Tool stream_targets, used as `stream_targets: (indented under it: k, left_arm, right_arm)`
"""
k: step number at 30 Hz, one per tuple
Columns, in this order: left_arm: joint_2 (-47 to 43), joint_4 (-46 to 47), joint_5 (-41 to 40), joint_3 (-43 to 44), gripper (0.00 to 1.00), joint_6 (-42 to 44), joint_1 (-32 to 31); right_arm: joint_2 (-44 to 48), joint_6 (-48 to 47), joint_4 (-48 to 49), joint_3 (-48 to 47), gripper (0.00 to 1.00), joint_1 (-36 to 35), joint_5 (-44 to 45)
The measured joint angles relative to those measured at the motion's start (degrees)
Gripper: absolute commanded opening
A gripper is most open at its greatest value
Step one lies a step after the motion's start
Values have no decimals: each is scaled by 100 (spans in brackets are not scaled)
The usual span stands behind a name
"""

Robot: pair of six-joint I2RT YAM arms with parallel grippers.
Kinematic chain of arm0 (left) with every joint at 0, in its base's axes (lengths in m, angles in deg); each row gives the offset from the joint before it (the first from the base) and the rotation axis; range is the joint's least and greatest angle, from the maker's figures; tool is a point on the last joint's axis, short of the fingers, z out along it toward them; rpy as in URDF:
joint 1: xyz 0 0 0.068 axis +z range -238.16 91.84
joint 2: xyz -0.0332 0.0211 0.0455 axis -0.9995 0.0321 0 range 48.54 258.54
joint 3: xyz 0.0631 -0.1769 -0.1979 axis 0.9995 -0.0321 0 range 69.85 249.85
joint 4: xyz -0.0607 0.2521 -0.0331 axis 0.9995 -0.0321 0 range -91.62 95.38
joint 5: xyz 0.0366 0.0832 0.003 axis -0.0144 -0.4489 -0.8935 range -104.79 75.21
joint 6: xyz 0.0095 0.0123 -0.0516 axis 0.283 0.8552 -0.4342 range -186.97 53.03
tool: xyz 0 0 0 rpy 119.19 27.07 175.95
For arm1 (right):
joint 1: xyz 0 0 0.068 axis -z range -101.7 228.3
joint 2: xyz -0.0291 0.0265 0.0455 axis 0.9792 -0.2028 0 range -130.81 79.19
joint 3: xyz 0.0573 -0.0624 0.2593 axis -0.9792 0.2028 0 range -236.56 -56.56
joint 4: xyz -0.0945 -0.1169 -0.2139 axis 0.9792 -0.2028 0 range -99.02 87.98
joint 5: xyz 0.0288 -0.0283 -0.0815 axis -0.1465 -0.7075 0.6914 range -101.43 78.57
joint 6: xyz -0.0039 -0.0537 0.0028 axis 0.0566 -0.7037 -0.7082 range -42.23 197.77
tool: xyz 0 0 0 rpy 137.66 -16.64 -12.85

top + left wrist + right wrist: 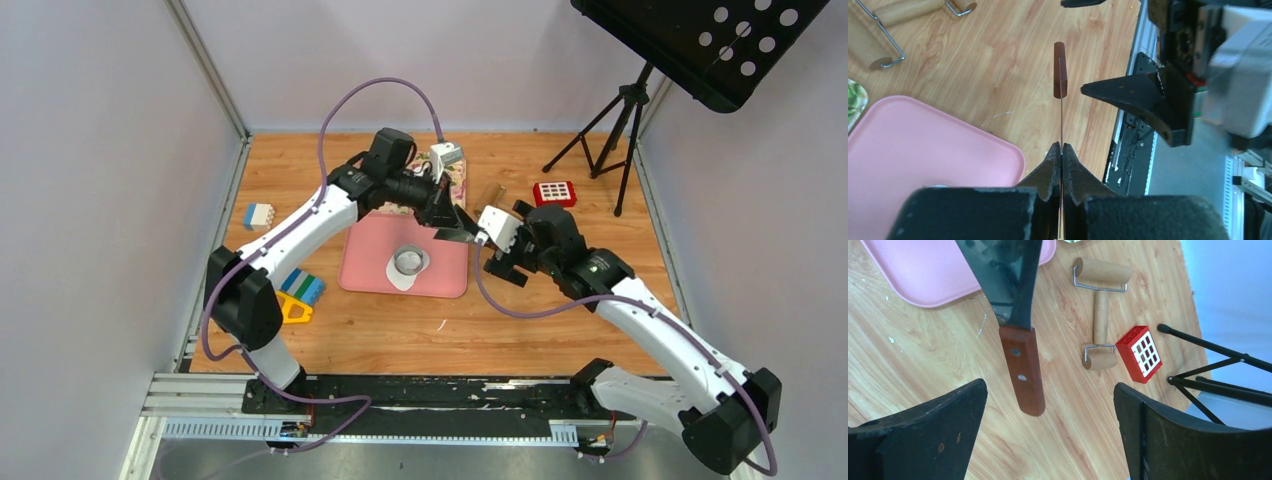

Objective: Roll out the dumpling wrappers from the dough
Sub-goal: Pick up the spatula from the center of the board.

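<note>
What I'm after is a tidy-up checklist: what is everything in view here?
tray: one, pink, middle of the table
dough: one irregular sheet, white, on the tray
ring cutter: one, metal, on the dough
spatula: one, brown handle, dark blade, in the air right of the tray
roller: one, pale wood, wire frames, beyond the spatula
grid block: one, red, beside the roller
toy bricks: three groups, white-blue, blue-green, yellow, left of the tray
patterned card: one, green print, behind the tray
music stand: one, black, far right corner
left end effector: one, black, shut on the spatula blade
right end effector: one, black, open, holding nothing, near the spatula handle
</note>
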Motion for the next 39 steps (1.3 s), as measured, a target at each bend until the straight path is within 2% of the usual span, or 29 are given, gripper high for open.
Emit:
stream_targets:
  k: [4,9,12,17,22,26,29,31,34,39]
  left_arm:
    - [-9,-317,-11,179,0,295,122]
    - [-278,-350,529,363,0,404,584]
    - [-726,168,898,201,0,157,940]
    - [-1829,1510,1499,-597,0,-431,1213]
    - [-2262,2415,1690,-1102,0,-660,1366]
    - [-2424,2739,2100,-1508,0,-863,1596]
    - [-2509,3141,2227,-1775,0,-1154,1749]
    - [-2559,3740,2256,-2004,0,-1576,1816]
    - [-2577,5174,2221,-2387,0,-2516,1875]
    - [-2573,7130,1891,-2885,0,-3912,1893]
  right_arm:
    - [452,164,20,0,100,214,-275]
    - [1281,431,4,-103,100,1165,-1952]
    - [1445,581,17,-258,99,1563,-3012]
    - [1130,1005,87,-584,97,2107,-4699]
    - [542,1777,354,-949,96,3025,-6159]
    - [151,2715,1145,-1207,95,3650,-7136]
    - [-59,3589,1943,-1248,95,3777,-7674]
    - [-225,4245,2592,-1244,95,3766,-7952]
    - [-522,5066,3484,-1228,95,3720,-8255]
    - [-780,5775,4227,-1104,94,3467,-8421]
